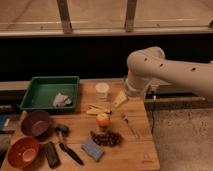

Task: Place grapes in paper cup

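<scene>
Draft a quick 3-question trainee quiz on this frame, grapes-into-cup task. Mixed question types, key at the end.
1. True or false: the gripper is holding the grapes.
2. Seen from the paper cup, the grapes lie: A) nearer the table's front edge; B) farther back; C) inside it.
3. Fill in: the fruit sitting between the paper cup and the grapes is the ___.

Key
1. False. The gripper hangs under the arm by the back right of the table. The grapes lie on the wood, apart from it.
2. A.
3. apple.
</scene>
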You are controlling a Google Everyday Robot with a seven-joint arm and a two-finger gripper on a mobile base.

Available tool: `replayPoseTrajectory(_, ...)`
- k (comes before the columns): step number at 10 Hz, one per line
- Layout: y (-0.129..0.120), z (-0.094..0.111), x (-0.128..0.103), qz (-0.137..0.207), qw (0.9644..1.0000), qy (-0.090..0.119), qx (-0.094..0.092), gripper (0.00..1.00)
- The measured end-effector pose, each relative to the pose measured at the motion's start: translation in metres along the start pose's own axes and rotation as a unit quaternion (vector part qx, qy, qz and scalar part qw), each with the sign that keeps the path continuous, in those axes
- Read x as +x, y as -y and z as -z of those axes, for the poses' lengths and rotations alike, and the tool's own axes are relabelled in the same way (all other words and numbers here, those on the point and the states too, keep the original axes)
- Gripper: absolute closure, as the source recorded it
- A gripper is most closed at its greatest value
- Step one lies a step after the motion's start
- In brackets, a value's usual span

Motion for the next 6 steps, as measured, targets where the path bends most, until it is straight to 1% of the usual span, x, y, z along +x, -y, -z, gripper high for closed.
replayPoseTrajectory(1,-0.003,-0.012,0.006,-0.001,0.9999,-0.007,-0.008,0.2)
replayPoseTrajectory(2,-0.008,-0.031,0.013,-0.001,0.9997,-0.016,-0.019,0.2)
replayPoseTrajectory(3,-0.015,-0.055,0.022,-0.001,0.9991,-0.028,-0.033,0.2)
replayPoseTrajectory(4,-0.024,-0.081,0.037,-0.005,0.9976,-0.039,-0.057,0.2)
replayPoseTrajectory(5,-0.024,-0.089,0.045,-0.01,0.9969,-0.044,-0.065,0.2)
replayPoseTrajectory(6,-0.025,-0.089,0.044,-0.009,0.9969,-0.041,-0.067,0.2)
